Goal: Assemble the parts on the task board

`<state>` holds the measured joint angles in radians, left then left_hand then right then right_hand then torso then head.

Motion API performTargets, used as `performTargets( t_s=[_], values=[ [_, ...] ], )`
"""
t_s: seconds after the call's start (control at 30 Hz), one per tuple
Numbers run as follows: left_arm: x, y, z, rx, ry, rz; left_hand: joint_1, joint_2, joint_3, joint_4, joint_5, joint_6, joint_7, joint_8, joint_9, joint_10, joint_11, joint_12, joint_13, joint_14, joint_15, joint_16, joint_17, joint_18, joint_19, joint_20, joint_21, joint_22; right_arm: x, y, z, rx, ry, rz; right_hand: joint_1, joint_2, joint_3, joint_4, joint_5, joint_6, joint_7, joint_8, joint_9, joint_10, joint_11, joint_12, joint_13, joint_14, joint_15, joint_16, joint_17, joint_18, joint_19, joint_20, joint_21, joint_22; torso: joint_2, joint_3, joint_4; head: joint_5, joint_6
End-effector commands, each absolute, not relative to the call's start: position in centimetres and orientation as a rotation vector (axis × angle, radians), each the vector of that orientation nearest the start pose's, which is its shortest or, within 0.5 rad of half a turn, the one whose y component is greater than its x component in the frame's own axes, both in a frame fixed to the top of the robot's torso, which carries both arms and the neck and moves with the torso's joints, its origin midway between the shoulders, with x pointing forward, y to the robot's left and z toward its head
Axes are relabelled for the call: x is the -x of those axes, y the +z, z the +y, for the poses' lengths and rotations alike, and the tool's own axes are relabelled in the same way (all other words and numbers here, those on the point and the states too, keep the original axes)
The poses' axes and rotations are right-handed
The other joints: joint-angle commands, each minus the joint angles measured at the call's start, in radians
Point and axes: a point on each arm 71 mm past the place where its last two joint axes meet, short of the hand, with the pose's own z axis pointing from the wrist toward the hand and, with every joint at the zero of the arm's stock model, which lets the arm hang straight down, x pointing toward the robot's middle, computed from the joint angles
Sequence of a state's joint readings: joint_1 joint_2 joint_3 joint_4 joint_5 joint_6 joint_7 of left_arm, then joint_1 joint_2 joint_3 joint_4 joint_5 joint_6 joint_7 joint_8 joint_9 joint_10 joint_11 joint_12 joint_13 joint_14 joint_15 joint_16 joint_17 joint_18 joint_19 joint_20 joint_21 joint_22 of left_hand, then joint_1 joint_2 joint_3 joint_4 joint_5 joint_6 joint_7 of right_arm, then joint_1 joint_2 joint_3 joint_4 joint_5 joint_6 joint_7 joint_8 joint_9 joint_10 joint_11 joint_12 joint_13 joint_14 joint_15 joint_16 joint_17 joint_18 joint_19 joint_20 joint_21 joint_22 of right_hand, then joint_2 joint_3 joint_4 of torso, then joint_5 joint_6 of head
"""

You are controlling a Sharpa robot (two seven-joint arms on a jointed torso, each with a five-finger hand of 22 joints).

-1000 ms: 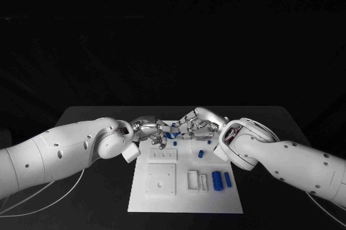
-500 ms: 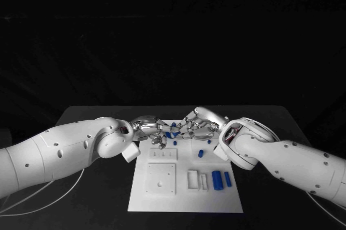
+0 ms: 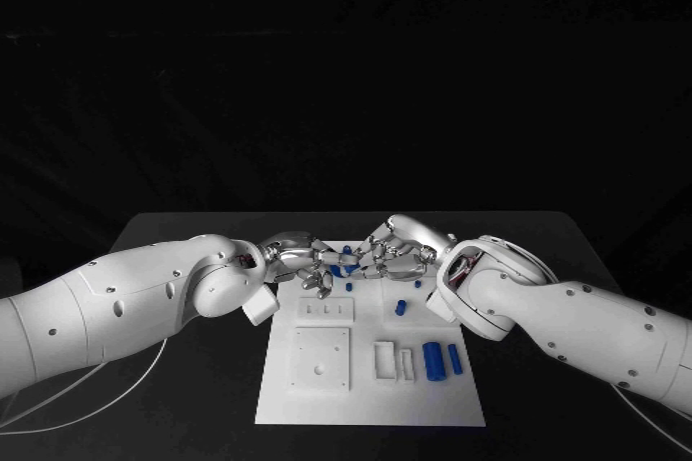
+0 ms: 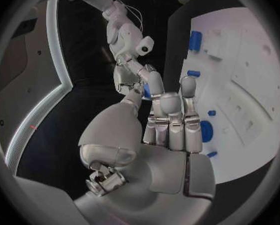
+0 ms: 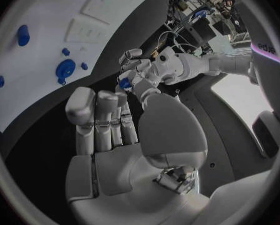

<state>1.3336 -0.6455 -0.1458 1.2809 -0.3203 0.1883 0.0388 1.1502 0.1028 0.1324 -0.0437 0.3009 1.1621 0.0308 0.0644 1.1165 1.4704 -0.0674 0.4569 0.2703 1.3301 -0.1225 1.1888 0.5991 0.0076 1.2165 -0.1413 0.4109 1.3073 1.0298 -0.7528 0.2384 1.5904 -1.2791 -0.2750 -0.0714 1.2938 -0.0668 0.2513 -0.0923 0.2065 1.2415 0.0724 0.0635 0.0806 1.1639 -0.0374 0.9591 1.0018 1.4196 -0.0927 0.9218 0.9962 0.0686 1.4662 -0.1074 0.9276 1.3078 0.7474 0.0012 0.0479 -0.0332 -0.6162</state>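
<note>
The white task board (image 3: 325, 391) lies in the middle of the table. Above its far end my two hands meet. My left hand (image 3: 299, 260) pinches a small blue part (image 4: 146, 90) between thumb and a finger; the same blue part (image 5: 124, 83) appears in the right wrist view. My right hand (image 3: 392, 251) faces it with its thumb tip close to the part and its fingers bent, holding nothing I can see. Whether it touches the part I cannot tell. Two blue cylinders (image 3: 433, 362) lie at the board's right side, and smaller blue parts (image 3: 402, 307) stand further back.
A white square plate (image 3: 323, 359) and two white blocks (image 3: 385, 361) sit on the board's near half. A round blue part (image 5: 65, 69) stands in the board near its far end. Black table (image 3: 188, 401) lies bare on both sides of the board.
The hands have stayed in place over the board's far end; the parts on the board have not moved.
</note>
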Motion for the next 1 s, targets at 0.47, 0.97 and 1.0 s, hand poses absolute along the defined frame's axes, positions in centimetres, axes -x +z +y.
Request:
performTargets(
  t_s=[0.47, 0.97, 1.0],
  values=[
    [-51.58, -18.38, 14.46, 0.565, -1.489, 2.154, 0.078, 0.003, -0.017, -0.007, 0.049, 0.015, -0.038, 0.003, -0.044, 0.022, 0.004, -0.03, -0.007, -0.026, 0.005, -0.01, -0.01, -0.008, -0.013, 0.009, -0.017, 0.02, -47.47, -15.89, -13.96, -0.055, 0.936, 1.641, -0.022, -0.012, -0.007, 0.019, 0.047, 0.068, -0.055, 0.001, 0.034, 0.018, -0.011, 0.002, 0.012, 0.012, -0.011, 0.012, 0.011, -0.012, 0.014, -0.015, 0.018, 0.12, -0.001, -0.0006, -0.0003, -0.002, -0.001],
    [-51.64, -18.45, 14.45, 0.563, -1.473, 2.153, 0.075, -0.043, -0.01, -0.025, 0.085, 0.005, -0.037, 0.002, -0.071, 0.014, 0.004, -0.037, -0.008, -0.036, 0.008, -0.005, -0.017, -0.008, -0.018, 0.011, -0.019, 0.02, -47.41, -16.08, -13.85, -0.066, 0.923, 1.648, -0.03, -0.016, -0.002, 0.025, 0.062, 0.072, -0.058, 0.001, 0.039, 0.026, -0.014, 0.001, 0.018, 0.016, -0.013, 0.016, 0.017, -0.013, 0.017, -0.017, 0.028, 0.122, 0.0, -0.0007, 0.0004, -0.004, -0.001],
    [-51.64, -18.46, 14.44, 0.563, -1.472, 2.153, 0.075, -0.044, -0.01, -0.025, 0.085, 0.005, -0.037, 0.002, -0.072, 0.014, 0.004, -0.037, -0.008, -0.036, 0.008, -0.005, -0.018, -0.008, -0.019, 0.011, -0.019, 0.02, -47.41, -16.1, -13.85, -0.066, 0.922, 1.649, -0.031, -0.016, -0.001, 0.026, 0.063, 0.073, -0.058, 0.001, 0.039, 0.027, -0.014, 0.0, 0.018, 0.017, -0.013, 0.017, 0.018, -0.013, 0.017, -0.017, 0.028, 0.122, 0.0, -0.0004, 0.0001, -0.004, -0.001]
  ],
)
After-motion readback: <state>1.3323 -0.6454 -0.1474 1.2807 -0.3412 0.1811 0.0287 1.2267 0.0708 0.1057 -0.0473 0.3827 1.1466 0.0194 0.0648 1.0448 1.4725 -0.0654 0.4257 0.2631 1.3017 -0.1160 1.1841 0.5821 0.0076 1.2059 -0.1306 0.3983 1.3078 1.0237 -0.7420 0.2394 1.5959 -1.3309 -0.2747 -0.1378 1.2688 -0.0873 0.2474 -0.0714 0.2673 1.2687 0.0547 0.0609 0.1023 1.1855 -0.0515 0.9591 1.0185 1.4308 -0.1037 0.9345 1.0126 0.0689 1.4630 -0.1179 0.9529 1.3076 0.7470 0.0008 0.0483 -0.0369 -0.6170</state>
